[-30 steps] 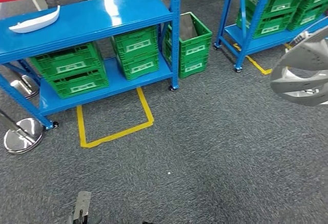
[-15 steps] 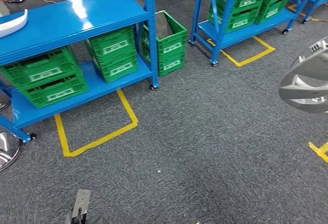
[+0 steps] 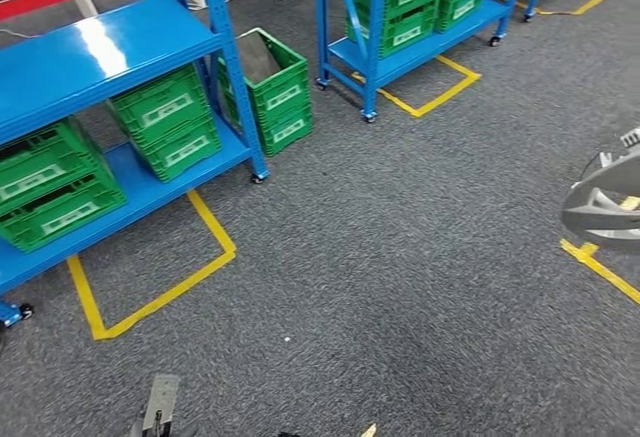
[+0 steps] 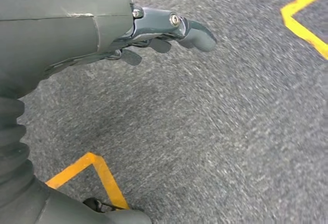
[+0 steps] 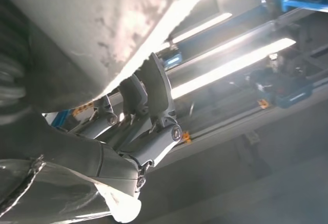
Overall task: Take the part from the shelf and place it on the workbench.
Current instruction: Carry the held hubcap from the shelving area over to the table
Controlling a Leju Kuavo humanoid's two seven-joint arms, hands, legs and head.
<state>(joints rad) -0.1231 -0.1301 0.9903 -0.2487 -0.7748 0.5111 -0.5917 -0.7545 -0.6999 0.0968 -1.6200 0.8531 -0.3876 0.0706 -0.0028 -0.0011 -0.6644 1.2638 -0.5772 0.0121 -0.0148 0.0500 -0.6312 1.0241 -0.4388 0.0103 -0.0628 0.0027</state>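
Note:
The part (image 3: 606, 202) is a pale grey, curved moulded piece with ribs, seen at the right edge of the head view above the carpet. In the right wrist view my right hand (image 5: 131, 126) grips it, with grey fingers (image 5: 148, 93) curled over the edge of its pale underside (image 5: 97, 24). My left hand (image 4: 127, 34) hangs over the grey carpet with its fingers stretched out and nothing in them.
A blue shelf (image 3: 98, 47) with green crates (image 3: 170, 122) stands at the left, with a green crate (image 3: 273, 85) on the floor beside it. A second blue shelf (image 3: 377, 57) stands farther back. Yellow tape (image 3: 151, 297) marks the grey carpet, with another strip (image 3: 600, 267) under the part.
The whole picture has shifted: the camera has turned right, so the shelves slid left and the white piece on the shelf top left the frame. The part sits lower at the right edge.

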